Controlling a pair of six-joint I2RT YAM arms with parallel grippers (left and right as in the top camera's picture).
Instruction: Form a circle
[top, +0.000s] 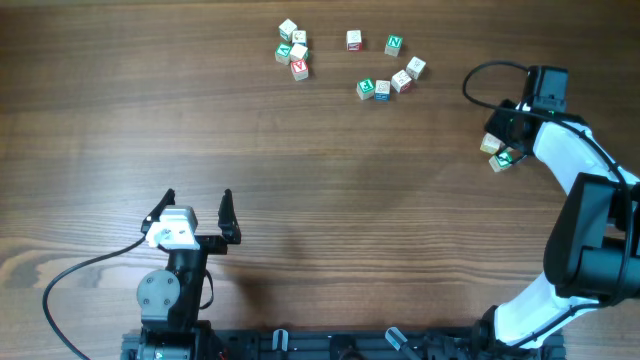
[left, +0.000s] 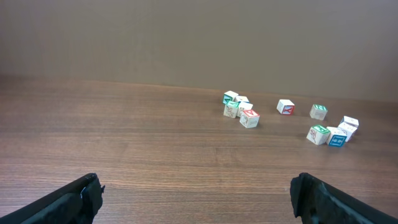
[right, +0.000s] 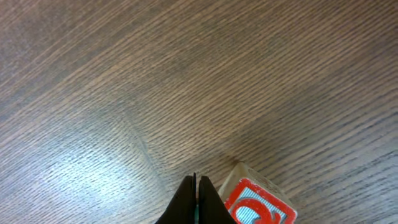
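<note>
- My right gripper (right: 196, 186): jaws pressed together, nothing between them. The tips are low over the table; I can't tell if they touch it.
- The red-lettered block (right: 258, 202) sits just right of my tips, touching them or nearly so, at the bottom edge of the right wrist view. I'm not holding it.
- Risk: pushing with closed tips gives a narrow contact. If I catch it off-centre, the block will probably spin or slide past the tip instead of travelling straight.
- Risk: if the tips are too low they could drag on the wood grain, stick, and flick the block.
- Overhead, the right gripper (top: 500, 148) is over a stray pair (top: 497, 153) at the right edge. The two are touching or nearly so, so a nudge on one likely moves the other. I can't tell which of them is the red-lettered one.
- The remaining blocks are at the far side: a tight cluster (top: 293, 50), two singles (top: 354, 40) (top: 393, 44), and a short curved run (top: 390, 82). No circle yet.
- Risk: the cluster is packed, so entering it with closed tips could scatter its neighbours.
- The cable loop (top: 480, 80) beside my wrist could snag on a long sweep.
- My left gripper (top: 198, 213) has its jaws spread wide and empty. It's parked near the base, well apart from the blocks, so I judge a clash unlikely.
- The table (top: 320, 200) is dark wood grain, flat, with no lip that I can see. A block pushed hard could run off the edge.
- Behind the table is a plain brown wall (left: 186, 37).
</note>
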